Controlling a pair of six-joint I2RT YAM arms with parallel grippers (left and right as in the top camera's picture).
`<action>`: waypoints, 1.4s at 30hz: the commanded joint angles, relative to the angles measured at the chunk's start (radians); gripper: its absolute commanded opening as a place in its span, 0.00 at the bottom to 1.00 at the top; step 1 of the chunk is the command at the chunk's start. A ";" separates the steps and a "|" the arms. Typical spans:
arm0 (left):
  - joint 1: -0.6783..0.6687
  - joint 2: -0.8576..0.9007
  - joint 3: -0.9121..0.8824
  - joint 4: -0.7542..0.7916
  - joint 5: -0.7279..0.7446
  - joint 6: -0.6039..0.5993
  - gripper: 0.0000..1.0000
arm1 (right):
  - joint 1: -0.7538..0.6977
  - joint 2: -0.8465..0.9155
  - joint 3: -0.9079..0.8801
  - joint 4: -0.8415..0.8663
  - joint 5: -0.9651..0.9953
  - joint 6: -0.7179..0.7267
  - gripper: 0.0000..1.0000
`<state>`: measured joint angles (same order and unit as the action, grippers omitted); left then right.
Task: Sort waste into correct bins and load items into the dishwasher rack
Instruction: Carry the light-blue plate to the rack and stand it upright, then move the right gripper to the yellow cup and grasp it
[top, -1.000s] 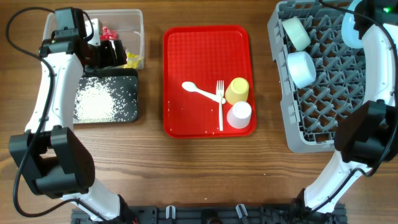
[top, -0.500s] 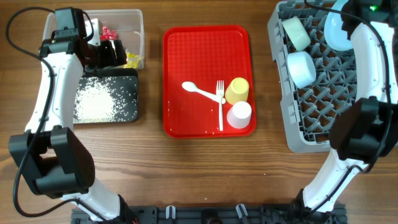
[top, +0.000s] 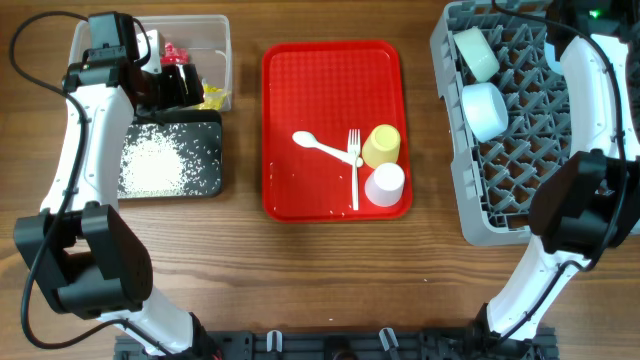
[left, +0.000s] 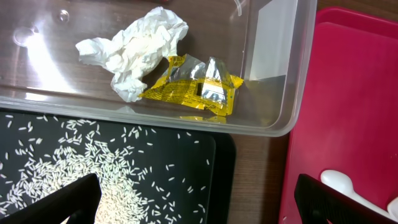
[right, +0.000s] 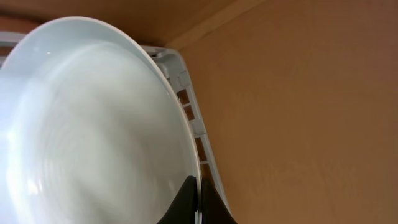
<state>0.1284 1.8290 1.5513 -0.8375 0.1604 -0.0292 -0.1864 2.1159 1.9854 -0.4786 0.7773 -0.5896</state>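
Note:
My right gripper (right: 200, 199) is shut on the rim of the light blue plate (right: 93, 124), held on edge over the far corner of the grey dishwasher rack (top: 520, 170), whose edge also shows in the right wrist view (right: 193, 118). Two light blue bowls (top: 475, 52) (top: 483, 108) stand in the rack. My left gripper (left: 199, 199) is open and empty by the clear tub (left: 273, 74), which holds a white wrapper (left: 134, 50), a yellow wrapper (left: 193, 87) and a red one (top: 178, 50). Rice grains (left: 74, 168) lie in the black tray (left: 186, 155).
The red tray (top: 330, 100) in the middle holds a white spoon (top: 315, 145), a white fork (top: 354, 170), a yellow cup (top: 381, 145) and a pale pink cup (top: 385, 185). Bare wooden table lies along the front.
My right arm has carried the plate left and towards the rack's far edge, where it is now hidden under the arm in the overhead view. The left arm has not moved.

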 joint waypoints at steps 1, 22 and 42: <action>0.003 -0.011 0.006 0.002 -0.005 -0.005 1.00 | 0.016 0.022 0.002 -0.013 -0.019 0.010 0.04; 0.003 -0.011 0.006 0.002 -0.005 -0.005 1.00 | 0.046 0.051 0.003 -0.089 0.012 0.254 1.00; 0.003 -0.011 0.006 0.002 -0.005 -0.005 1.00 | 0.347 -0.327 -0.018 -0.707 -1.224 0.417 1.00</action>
<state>0.1284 1.8290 1.5513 -0.8356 0.1600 -0.0292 0.1608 1.7687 1.9957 -1.1091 -0.1532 -0.2935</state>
